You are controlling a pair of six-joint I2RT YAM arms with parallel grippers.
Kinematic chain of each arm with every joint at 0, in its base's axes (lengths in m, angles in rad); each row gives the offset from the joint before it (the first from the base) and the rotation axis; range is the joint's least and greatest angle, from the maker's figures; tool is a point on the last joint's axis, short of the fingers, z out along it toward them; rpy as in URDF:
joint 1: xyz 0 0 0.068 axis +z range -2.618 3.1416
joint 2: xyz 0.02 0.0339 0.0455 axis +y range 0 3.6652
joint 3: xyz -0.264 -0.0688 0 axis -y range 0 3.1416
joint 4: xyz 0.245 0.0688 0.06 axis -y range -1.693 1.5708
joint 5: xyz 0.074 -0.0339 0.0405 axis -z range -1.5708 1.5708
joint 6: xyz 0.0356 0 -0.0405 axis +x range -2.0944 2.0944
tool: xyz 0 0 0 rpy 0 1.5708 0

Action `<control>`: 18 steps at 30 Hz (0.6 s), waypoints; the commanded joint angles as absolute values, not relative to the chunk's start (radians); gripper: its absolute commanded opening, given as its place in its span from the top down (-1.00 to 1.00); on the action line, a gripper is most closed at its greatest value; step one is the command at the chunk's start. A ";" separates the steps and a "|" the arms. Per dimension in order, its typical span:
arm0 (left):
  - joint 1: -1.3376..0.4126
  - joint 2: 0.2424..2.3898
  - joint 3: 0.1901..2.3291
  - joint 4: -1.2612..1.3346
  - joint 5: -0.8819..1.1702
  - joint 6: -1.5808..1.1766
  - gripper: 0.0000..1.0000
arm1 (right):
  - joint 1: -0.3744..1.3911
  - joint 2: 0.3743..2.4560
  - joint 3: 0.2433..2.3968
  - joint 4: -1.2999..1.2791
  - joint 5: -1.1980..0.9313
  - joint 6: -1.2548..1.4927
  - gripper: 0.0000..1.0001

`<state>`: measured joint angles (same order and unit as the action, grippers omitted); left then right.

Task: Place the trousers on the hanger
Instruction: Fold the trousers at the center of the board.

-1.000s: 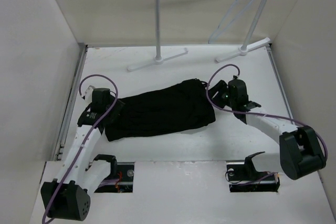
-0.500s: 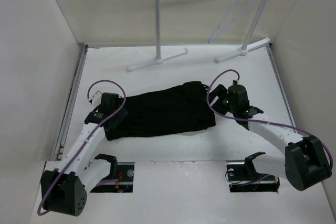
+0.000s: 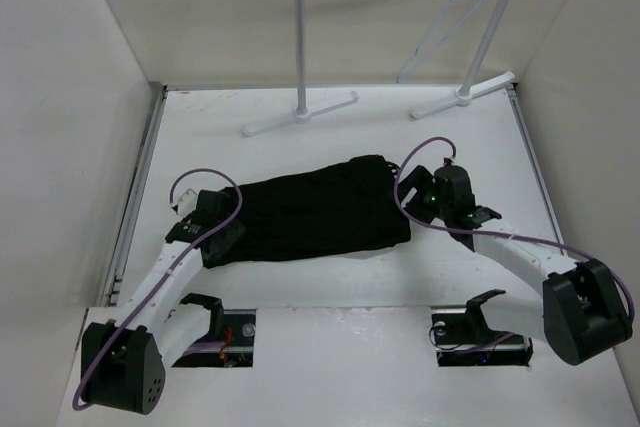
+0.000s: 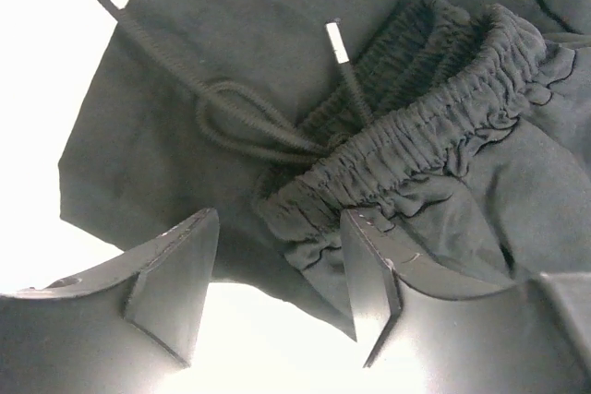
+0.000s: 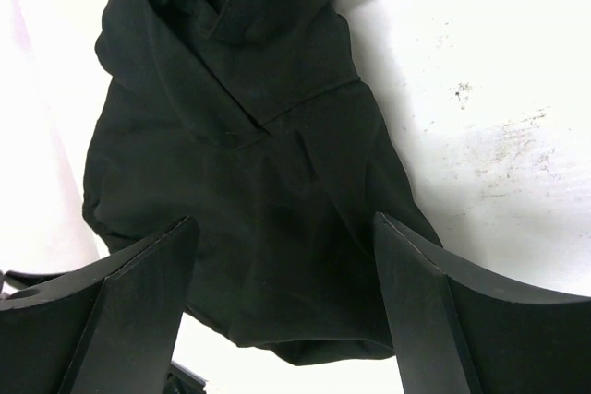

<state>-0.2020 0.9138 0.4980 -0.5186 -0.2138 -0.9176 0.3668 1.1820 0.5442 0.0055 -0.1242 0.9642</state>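
**A:** Fingers of the left gripper: are they clenched?

**B:** No, spread apart. The gathered waistband of the trousers sits between them, and the drawstring is looped just beyond.

**A:** And the right gripper?

**B:** Spread wide too, grasping nothing, poised over the trousers' opposite end.

**A:** Where do the trousers lie?

**B:** On the table, stretched between both arms. The hanger is well beyond the trousers, hooked on the garment rack rail.
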 commanded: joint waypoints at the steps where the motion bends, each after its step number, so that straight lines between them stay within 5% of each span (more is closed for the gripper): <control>1: -0.196 0.946 0.483 -0.422 -0.196 -0.931 -0.06 | 0.375 1.177 0.551 0.020 -0.123 0.951 -0.63; 11: -0.217 0.810 0.606 -0.501 -0.238 -0.950 0.76 | 0.383 1.273 0.474 0.087 -0.109 0.965 -0.58; 18: -0.222 0.655 0.730 -0.711 -0.301 -0.956 0.83 | 0.374 1.299 0.479 0.091 -0.080 0.976 0.01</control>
